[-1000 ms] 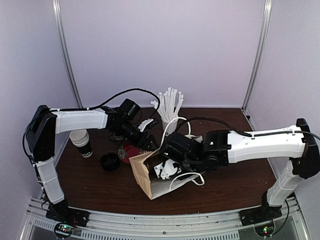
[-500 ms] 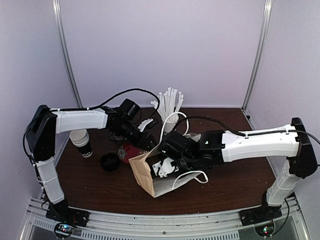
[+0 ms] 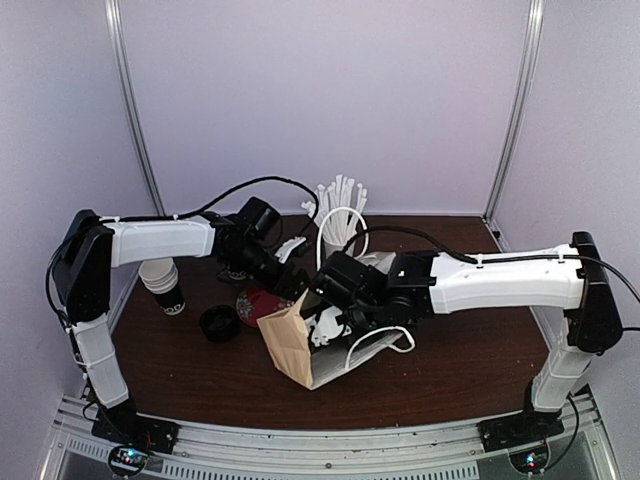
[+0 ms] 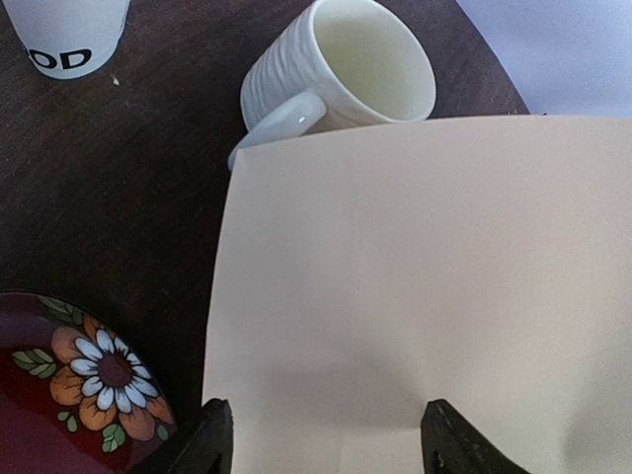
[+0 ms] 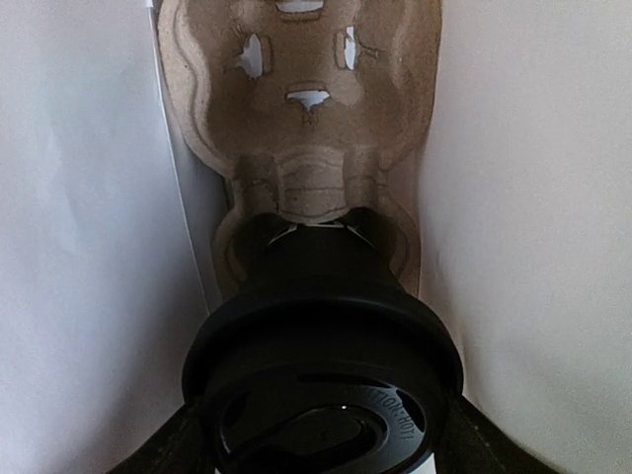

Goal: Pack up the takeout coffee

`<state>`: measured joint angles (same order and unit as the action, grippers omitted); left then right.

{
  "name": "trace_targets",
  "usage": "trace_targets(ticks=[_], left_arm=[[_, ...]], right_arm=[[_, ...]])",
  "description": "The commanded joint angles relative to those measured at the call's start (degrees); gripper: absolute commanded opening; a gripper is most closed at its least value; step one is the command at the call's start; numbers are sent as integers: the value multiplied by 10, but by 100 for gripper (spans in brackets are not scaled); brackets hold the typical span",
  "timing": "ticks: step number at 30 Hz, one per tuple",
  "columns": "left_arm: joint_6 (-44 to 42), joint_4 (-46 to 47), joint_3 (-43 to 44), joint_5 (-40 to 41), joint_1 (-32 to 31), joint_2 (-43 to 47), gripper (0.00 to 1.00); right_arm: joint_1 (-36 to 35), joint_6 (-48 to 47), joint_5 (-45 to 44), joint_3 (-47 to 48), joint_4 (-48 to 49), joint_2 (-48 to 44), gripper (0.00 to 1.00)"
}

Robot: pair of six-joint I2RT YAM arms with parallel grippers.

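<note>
Right gripper (image 5: 321,439) clamps black-lidded takeout coffee cup (image 5: 321,355) inside brown paper bag (image 3: 288,345), cup right over moulded pulp carrier (image 5: 301,138); left gripper (image 4: 321,449) at bag mouth, fingers spread apart, bag wall btwn them.

- Bag (image 4: 425,276): smooth, matt paper was noted.
- Carrier (image 5: 296,109): rough moulded pulp was recorded.
- Takeout coffee (image 5: 321,346): the lid was found to be satin black plastic.
- Mug (image 4: 336,69): glossy ribbed ceramic was observed.
</note>
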<state>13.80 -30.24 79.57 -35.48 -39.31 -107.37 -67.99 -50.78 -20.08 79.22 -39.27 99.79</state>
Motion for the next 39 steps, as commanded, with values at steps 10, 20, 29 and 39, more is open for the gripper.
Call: trace_targets(ticks=[10, 20, 29, 39], left_arm=[[-9, -74, 23, 69, 49, 55, 72], [-24, -112, 22, 94, 87, 107, 73], [-27, -111, 21, 92, 90, 115, 73], [-30, -110, 11, 84, 90, 126, 73]], right_arm=[[10, 59, 177, 188, -337, 89, 53], [10, 58, 279, 295, -521, 144, 53], [16, 34, 268, 158, -392, 106, 53], [41, 34, 326, 138, -399, 133, 54]])
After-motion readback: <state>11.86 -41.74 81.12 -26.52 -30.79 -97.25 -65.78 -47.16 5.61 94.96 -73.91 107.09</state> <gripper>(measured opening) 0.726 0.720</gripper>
